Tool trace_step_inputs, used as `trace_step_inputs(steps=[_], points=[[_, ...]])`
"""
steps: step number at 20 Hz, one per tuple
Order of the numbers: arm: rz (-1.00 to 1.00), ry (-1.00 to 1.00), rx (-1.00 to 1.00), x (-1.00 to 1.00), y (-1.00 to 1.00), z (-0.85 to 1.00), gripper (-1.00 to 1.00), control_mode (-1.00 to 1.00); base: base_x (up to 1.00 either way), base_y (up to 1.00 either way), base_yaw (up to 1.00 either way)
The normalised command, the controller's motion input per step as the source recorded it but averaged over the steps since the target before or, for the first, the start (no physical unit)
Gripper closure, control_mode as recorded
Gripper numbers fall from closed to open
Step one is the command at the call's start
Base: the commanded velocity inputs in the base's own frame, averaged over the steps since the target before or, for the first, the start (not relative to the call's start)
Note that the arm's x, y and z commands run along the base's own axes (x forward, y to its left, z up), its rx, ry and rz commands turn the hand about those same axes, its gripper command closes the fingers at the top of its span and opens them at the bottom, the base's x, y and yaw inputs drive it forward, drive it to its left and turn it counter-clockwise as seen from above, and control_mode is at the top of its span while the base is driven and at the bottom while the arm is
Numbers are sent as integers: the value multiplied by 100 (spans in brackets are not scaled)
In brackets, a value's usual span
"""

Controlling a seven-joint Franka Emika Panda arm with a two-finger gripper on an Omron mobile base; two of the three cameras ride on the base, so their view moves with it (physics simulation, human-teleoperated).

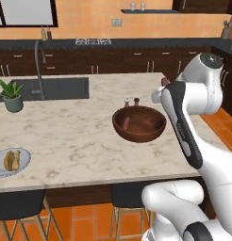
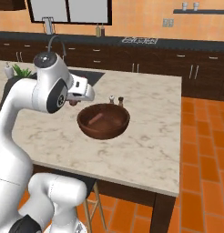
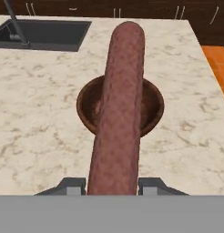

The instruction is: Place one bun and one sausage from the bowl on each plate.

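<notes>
In the hand view we see our fingers (image 3: 113, 185) closed narrowly on a sausage (image 3: 119, 109), one finger at each side of its near end, and the sausage runs straight out from between them. Past the fingers and under the sausage's far half sits the bowl (image 3: 89, 98) on the tabletop (image 3: 36, 113), well apart from the fingers. From the left base view the bowl (image 1: 139, 123) still has one sausage (image 1: 127, 123) lying inside against its wall, and two small shakers (image 1: 131, 101) stand just behind its rim. Far to the left of the bowl, near the tabletop's front edge, a plate (image 1: 23, 164) carries a bun (image 1: 12, 160). A sink (image 1: 56, 88) with a tap (image 1: 40, 66) is set into the tabletop beyond the plate, with a potted plant (image 1: 12, 95) at its corner. In the right base view the end of the held sausage (image 2: 73, 102) peeks out below the hand, beside the bowl (image 2: 104, 121).
</notes>
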Motion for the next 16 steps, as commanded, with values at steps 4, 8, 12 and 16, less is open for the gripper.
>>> trace_step_inputs(steps=[4,8,12,16], points=[[0,0,0,0,0,0,100,-100,0,0,0],[0,0,0,-5,0,0,100,100,-42,10,5],[0,0,0,0,0,0,100,100,-77,81,16],[0,0,0,0,0,0,100,100,-2,100,23]])
